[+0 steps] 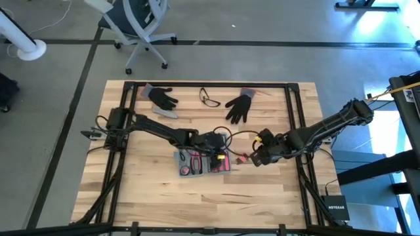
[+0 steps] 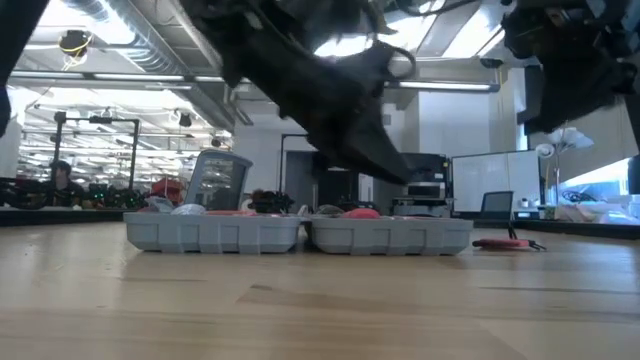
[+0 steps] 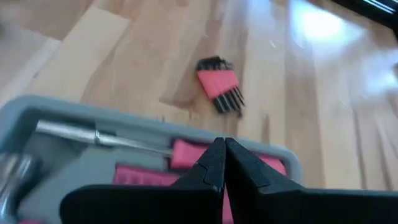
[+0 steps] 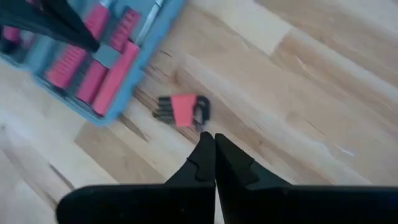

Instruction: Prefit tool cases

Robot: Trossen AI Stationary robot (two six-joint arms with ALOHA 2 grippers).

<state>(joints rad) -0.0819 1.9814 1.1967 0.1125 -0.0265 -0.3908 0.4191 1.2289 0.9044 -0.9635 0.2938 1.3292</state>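
Observation:
The blue-grey tool case (image 1: 203, 162) lies open and flat on the wooden table's middle, with red-handled tools in its recesses (image 3: 143, 168). My left gripper (image 1: 220, 152) hangs shut just above the case's right part (image 3: 224, 146), and in the low view its fingers (image 2: 385, 160) end above the case (image 2: 300, 232). My right gripper (image 1: 252, 157) is shut (image 4: 214, 140) and held higher, right of the case. A red hex-key set (image 4: 183, 109) lies on the table between the case and my right gripper (image 3: 221, 84).
Two black gloves (image 1: 161, 98) (image 1: 239, 105), a pair of glasses (image 1: 210, 98) and a small grey bar (image 1: 165, 113) lie toward the far edge. A black frame rail (image 1: 292, 124) borders the table. Bare wood lies near the front edge.

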